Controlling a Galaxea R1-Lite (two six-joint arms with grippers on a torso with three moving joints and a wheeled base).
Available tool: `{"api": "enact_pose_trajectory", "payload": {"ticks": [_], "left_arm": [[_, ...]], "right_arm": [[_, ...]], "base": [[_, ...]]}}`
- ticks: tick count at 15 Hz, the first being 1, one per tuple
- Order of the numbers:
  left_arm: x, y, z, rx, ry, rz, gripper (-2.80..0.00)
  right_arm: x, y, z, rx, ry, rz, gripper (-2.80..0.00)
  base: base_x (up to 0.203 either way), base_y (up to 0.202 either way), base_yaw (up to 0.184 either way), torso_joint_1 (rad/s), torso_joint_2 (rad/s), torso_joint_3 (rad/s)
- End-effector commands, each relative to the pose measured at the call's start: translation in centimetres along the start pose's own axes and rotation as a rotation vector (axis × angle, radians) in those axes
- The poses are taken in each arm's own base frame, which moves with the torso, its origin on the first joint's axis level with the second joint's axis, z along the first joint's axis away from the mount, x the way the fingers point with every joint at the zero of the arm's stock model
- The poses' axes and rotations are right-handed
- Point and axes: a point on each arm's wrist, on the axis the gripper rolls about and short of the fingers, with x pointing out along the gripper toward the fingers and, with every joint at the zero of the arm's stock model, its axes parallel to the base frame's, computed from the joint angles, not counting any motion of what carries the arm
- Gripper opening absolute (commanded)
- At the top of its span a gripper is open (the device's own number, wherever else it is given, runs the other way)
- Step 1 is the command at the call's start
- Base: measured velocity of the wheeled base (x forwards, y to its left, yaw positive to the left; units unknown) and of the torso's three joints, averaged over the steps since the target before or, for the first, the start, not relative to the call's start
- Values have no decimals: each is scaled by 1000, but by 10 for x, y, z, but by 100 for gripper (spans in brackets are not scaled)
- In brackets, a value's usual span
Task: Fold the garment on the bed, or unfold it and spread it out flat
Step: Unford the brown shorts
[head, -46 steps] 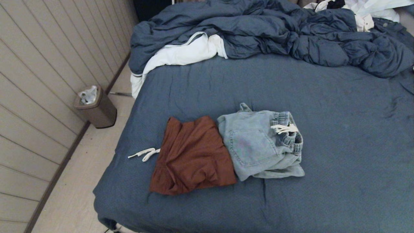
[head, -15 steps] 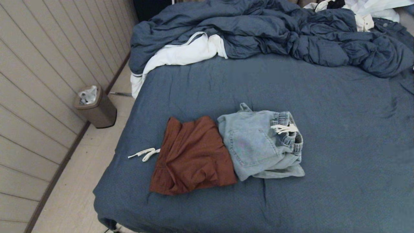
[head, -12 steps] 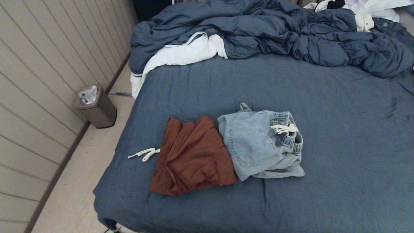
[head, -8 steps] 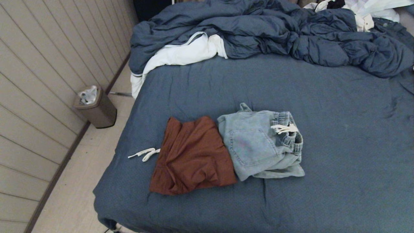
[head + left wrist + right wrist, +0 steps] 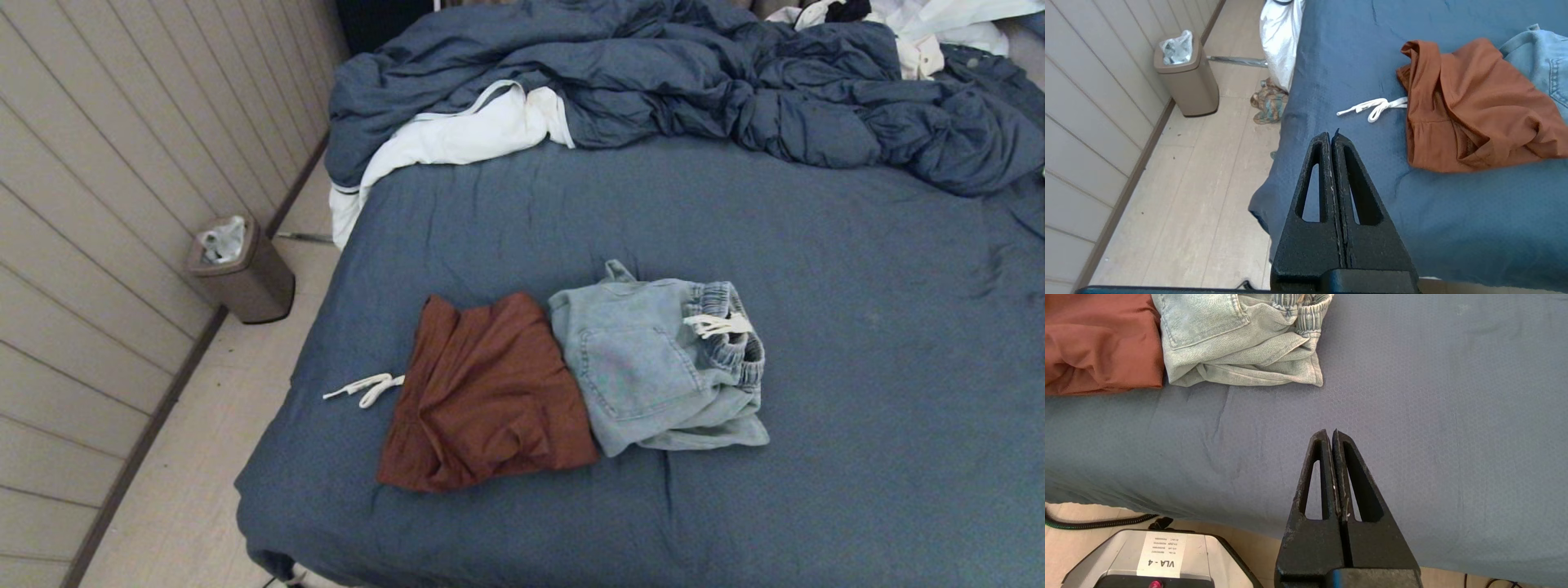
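On the bed's slate-blue sheet (image 5: 735, 204) lie two folded garments side by side: rust-brown shorts (image 5: 486, 396) with a white drawstring (image 5: 363, 389) trailing to the left, and light denim shorts (image 5: 653, 363) with an elastic waistband. The rumpled dark blue duvet (image 5: 694, 82) is heaped at the far end. Neither arm shows in the head view. My left gripper (image 5: 1330, 136) hangs shut and empty over the bed's near left corner, short of the brown shorts (image 5: 1474, 106). My right gripper (image 5: 1329, 433) is shut and empty above bare sheet, nearer than the denim shorts (image 5: 1237, 339).
A brown waste bin (image 5: 241, 273) stands on the floor by the panelled wall, left of the bed. White clothing (image 5: 939, 24) lies at the far right corner. The robot's base (image 5: 1147, 559) sits at the bed's near edge.
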Motion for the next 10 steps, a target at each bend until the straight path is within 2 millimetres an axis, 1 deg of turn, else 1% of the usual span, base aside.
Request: {"api": "enact_pose_trajectory", "payload": {"ticks": [1, 10], "left_arm": [[0, 0, 0, 0, -1, 0, -280], [0, 0, 0, 0, -1, 0, -280]], "right_arm": [[0, 0, 0, -1, 2, 2, -280], [0, 0, 0, -1, 3, 1, -280]], "base": [[0, 0, 0, 0, 0, 0], [0, 0, 0, 0, 0, 0]]}}
